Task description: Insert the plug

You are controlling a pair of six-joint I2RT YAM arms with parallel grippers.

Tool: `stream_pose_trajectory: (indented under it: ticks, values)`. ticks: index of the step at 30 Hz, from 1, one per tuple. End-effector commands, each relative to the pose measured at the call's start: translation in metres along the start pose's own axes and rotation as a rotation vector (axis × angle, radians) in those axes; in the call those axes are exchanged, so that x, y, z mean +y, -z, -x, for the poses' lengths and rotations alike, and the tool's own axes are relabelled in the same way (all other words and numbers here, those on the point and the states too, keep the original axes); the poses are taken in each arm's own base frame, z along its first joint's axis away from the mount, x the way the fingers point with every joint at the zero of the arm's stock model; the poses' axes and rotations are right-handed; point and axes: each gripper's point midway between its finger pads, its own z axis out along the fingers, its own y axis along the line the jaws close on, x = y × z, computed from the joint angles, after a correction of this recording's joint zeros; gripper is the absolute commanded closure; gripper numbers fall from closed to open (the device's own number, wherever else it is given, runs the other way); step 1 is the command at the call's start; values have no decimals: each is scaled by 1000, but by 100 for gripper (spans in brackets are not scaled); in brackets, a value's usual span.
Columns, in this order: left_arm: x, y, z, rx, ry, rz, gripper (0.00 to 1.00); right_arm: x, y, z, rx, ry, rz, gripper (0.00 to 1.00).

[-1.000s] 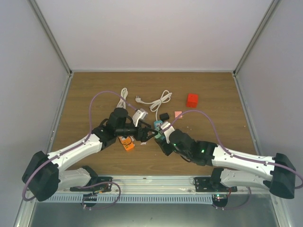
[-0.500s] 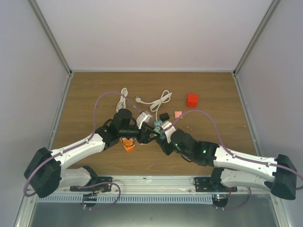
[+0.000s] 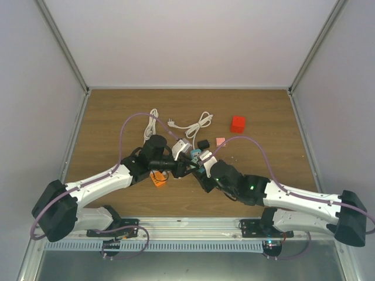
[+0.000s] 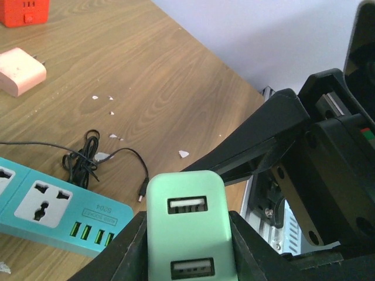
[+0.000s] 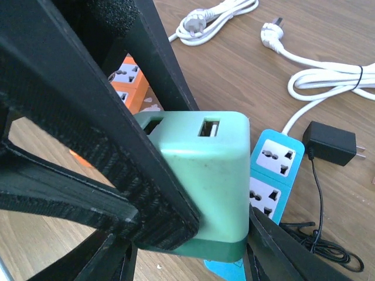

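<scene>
The left gripper [image 4: 187,237] and right gripper [image 5: 220,234] both clench the green charger [image 4: 186,202]; the plug [image 5: 330,143] (wire trailing) lies just beside the strip [image 5: 274,167].

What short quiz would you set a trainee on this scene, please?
1. True or false: a gripper holds the black plug.
2. The left gripper clamps: A) white cord, B) green USB charger, C) red block?
3. Fill in: the plug lies beside the ___ power strip.
Key: 1 false, it lies on the table; 2 B; 3 teal.
</scene>
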Motion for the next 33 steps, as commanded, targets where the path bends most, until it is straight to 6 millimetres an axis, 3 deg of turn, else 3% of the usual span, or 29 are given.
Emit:
stream_pose_trajectory:
  ticks: [1, 3, 4, 10, 11, 12, 15, 19, 26, 30, 33]
  values:
    - [-35, -5, 13, -23, -106, -129, 82, 7, -3, 5, -25, 3, 19, 76]
    - [-36, -4, 15, -33, -117, -127, 97, 7, -4, 5, -22, 4, 21, 76]
    - [-35, -3, 15, -40, -121, -120, 100, 7, -4, 5, -21, 3, 17, 76]
    - [-32, 1, 21, -76, -147, -83, 100, 5, -4, 6, -26, -4, 6, 75]
    - [-31, 1, 22, -80, -146, -75, 100, 3, -4, 5, -24, -8, -3, 69]
    - [-30, 1, 21, -80, -142, -70, 100, 1, -4, 6, -25, -14, -17, 56]
    - [-25, 1, 24, -92, -128, -38, 100, -9, -1, 6, -26, -38, -72, 3]
    - [-9, 6, 32, -138, -90, 71, 100, -25, 12, 12, -62, -92, -138, 1]
    - [51, 24, 43, -255, 92, 443, 100, -59, 56, 17, -149, -299, -246, 0]
    - [74, 16, 40, -300, 223, 603, 100, -88, 78, 5, -173, -489, -374, 0]
    - [95, 7, 36, -296, 352, 832, 100, -103, 91, -2, -187, -583, -450, 0]
